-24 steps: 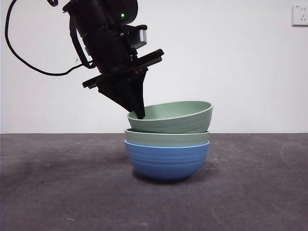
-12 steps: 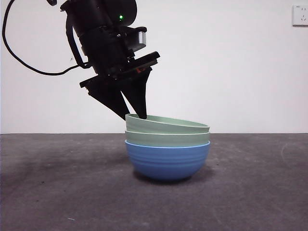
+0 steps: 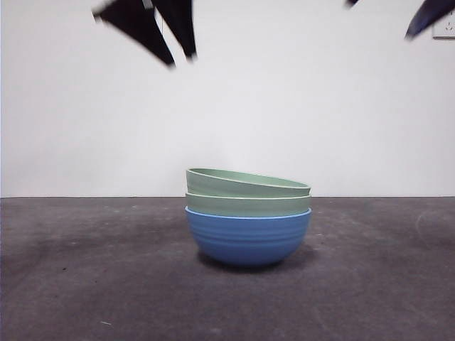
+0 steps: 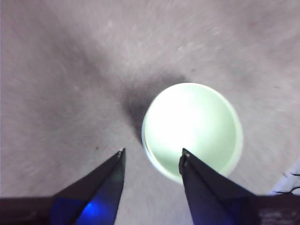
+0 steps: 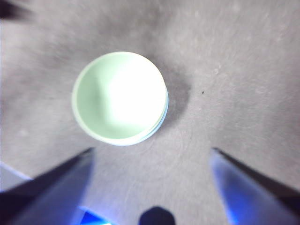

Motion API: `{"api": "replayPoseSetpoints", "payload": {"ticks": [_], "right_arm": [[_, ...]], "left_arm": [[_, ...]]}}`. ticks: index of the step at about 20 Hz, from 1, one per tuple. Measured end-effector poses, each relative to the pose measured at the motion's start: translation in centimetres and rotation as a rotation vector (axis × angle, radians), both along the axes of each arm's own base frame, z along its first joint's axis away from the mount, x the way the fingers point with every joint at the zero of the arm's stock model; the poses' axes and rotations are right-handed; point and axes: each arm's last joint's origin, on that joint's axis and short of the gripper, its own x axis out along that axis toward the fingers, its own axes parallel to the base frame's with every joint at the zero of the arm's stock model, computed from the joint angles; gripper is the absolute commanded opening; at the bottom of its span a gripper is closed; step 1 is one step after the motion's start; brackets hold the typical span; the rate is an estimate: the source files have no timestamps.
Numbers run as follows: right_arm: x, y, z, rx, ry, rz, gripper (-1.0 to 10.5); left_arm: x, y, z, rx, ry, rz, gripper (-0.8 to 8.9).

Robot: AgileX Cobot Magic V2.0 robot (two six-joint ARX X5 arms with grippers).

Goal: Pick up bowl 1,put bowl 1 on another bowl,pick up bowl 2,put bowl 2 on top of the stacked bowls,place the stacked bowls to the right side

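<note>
Black left claw [image 3: 174, 53] and right claw [image 5: 150, 154], both agape, high above stacked bowls [image 3: 248, 217].

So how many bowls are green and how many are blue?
Pale green bowls: 2, the tilted top one and the middle one.
Blue bowls: 1, the bottom one.
Total: 3 bowls, all in one stack on the table.
</note>
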Motion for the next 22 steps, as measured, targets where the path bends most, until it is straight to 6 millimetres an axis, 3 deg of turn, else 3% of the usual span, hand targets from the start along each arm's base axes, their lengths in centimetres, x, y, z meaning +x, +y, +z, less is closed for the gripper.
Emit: {"api": "replayPoseSetpoints", "payload": {"ticks": [3,10,17,20,22], "right_arm": [[3.6,2.2,-2.7,-0.032,0.056,-0.002,5.2],[9.7,5.2,-11.1,-0.1,0.275,-0.007,5.2],[11.5,6.1,-15.8,-0.091,0.426,-0.02,3.3],[11.6,6.4,-16.2,-0.066,0.444,-0.006,1.1],[11.7,6.5,-16.1,-0.055,0.431,-0.001,0.5]], "left_arm": [[-3.4,2.2,2.7,0.006,-0.033,-0.022,1.97],[-9.7,6.3,6.2,0.012,-0.095,-0.026,1.93],[-11.6,7.4,7.3,-0.026,-0.146,-0.031,1.93],[-11.5,7.4,7.3,-0.025,-0.144,-0.031,1.92],[-11.5,7.4,7.3,-0.025,-0.144,-0.032,1.92]]}}
